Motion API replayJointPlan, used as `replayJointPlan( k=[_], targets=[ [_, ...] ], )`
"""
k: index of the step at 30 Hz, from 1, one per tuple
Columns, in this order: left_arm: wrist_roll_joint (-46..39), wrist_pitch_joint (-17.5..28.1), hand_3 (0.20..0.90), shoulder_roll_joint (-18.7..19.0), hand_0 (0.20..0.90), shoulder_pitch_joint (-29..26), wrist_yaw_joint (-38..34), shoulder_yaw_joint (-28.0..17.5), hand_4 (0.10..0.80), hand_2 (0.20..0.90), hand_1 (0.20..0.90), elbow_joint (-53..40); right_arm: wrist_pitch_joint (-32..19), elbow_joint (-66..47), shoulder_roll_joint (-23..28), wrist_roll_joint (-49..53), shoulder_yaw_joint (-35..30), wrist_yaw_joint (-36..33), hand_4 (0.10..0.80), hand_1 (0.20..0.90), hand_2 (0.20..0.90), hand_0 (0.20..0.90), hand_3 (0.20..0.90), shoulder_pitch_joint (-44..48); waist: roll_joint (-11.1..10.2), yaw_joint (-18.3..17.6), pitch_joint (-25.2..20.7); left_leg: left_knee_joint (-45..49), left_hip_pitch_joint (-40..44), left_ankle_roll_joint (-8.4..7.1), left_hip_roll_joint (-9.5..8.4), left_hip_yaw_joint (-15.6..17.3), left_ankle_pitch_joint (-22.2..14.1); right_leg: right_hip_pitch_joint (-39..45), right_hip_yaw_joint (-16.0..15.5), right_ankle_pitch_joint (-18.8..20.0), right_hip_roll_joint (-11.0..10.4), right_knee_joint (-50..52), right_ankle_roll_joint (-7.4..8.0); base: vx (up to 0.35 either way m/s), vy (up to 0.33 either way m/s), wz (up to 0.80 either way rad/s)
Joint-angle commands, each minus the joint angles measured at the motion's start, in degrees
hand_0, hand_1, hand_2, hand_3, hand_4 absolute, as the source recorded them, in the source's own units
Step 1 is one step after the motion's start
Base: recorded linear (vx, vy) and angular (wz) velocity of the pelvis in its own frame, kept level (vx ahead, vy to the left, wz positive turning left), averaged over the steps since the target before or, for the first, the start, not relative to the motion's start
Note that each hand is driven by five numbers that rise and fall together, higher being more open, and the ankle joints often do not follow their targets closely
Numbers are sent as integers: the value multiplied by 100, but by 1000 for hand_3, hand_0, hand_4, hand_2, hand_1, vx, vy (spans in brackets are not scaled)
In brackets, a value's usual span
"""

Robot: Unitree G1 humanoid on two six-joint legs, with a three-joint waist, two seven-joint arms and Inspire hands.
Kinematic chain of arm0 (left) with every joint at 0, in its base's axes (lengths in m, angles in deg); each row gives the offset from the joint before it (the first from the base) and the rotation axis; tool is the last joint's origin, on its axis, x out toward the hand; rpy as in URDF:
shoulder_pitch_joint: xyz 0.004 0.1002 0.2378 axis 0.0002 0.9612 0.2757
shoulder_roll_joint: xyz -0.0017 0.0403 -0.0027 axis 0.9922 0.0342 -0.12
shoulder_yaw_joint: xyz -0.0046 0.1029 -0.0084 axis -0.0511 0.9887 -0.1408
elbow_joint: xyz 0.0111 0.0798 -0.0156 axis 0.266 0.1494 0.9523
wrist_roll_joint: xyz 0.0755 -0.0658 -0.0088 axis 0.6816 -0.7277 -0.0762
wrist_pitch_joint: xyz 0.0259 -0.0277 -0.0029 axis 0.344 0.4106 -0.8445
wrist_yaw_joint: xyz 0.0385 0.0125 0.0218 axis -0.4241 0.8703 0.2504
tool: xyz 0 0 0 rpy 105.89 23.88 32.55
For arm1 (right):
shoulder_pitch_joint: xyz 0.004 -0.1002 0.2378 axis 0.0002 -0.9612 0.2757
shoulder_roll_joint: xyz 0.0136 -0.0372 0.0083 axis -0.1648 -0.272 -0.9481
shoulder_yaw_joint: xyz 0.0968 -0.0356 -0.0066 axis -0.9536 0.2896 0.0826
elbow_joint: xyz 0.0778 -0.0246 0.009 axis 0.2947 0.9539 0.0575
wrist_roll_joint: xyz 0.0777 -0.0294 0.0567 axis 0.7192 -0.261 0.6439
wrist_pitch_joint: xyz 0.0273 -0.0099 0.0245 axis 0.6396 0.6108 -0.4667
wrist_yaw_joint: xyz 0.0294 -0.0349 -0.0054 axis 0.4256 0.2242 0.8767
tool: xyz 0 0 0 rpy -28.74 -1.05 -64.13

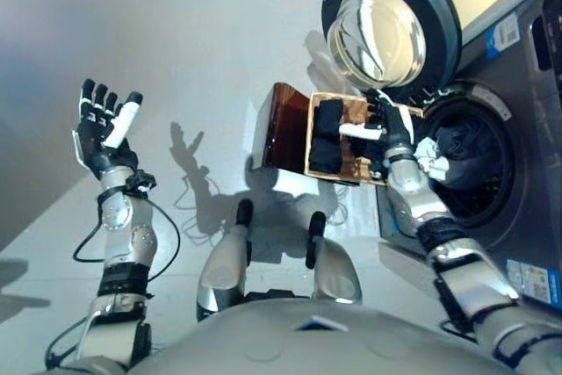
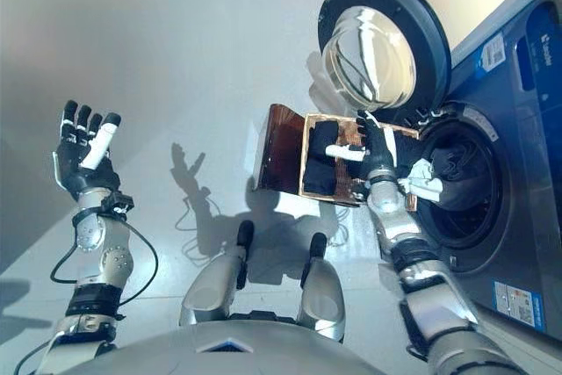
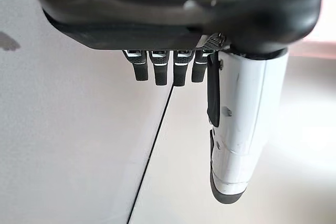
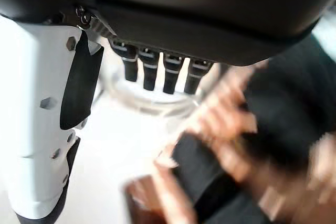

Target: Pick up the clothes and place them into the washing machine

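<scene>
— What's on the far left?

— The left hand [image 1: 104, 129], raised over the bare floor [image 1: 211, 59], well apart from everything else. Its fingers are straight and spread, the white-covered thumb out to the side, nothing in it.

— And moving right?

— A brown wooden basket [image 1: 285, 125] stands just in front of the washing machine [image 1: 527, 173]. A black piece of clothing [image 1: 327, 136] lies bunched in the basket's left half, as seen from the head.

— Where's the right hand?

— The right hand [image 1: 391, 133] hangs over the right side of the basket, beside the black clothing, not on it. Its fingers are straight and relaxed, thumb pointing across toward the clothing. It holds nothing. From the wrist camera the dark cloth shows past the fingertips, blurred, with the basket's brown around it.

— Anything touching?

— I cannot tell whether the fingertips touch the basket rim.

— Further right?

— The machine's round door [image 1: 391, 32] stands swung open above the basket, its glass bowl facing out. The drum opening [image 1: 470, 160] is just right of the hand, and dark clothes [image 2: 452, 164] already lie inside it, with something white [image 2: 421, 177] at the drum's near edge.
</scene>
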Motion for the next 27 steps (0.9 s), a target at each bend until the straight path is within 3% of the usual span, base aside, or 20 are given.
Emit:
replayJointPlan(
  k=[1,4,6,12,15,27],
  targets=[
    [370,540,900,336,900,-156,148,-388,800,900,900,-529,27,-206,446,-1547,61,-43,800,900,900,900,900,33,-185,-26,-318,216,-102,-169,-210,15,-449,-151,37,163,-49,-231,-70,-43,-18,-3],
    [411,590,900,364,900,-209,75,-448,800,900,900,-694,82,-112,613,-2246,246,-97,800,900,900,900,900,133,-221,-28,-243,299,-244,-158,-185,-1,-441,-345,45,115,-6,-82,-88,-88,-38,13],
    [525,635,900,433,900,-324,-112,-542,800,900,900,-917,330,287,793,-3186,448,-185,800,900,900,900,900,287,-276,-5,-12,557,-516,-181,-132,-36,-469,-683,-6,-87,148,419,-146,-108,-63,8],
    [656,681,900,507,900,-615,-321,-493,800,900,900,-1145,580,872,758,-3712,605,-434,800,900,900,900,900,539,-260,5,283,1170,-1028,-272,-140,-117,-619,-1104,-169,-301,187,965,-177,-86,-58,15],
    [814,721,900,550,900,-819,-529,-450,800,900,900,-1413,899,1232,890,-4145,584,-680,800,900,900,900,900,721,-180,-37,398,1850,-1603,-330,-115,-152,-873,-1550,-282,-520,190,1479,-181,-55,-36,16],
    [839,709,900,538,900,-811,-572,-152,800,900,900,-2036,1342,3271,1066,-4066,1135,-1007,800,900,900,900,900,1958,94,35,554,2650,-2699,-339,-110,-172,-1049,-2662,-343,-700,175,2309,-254,-35,-11,5]
  ],
)
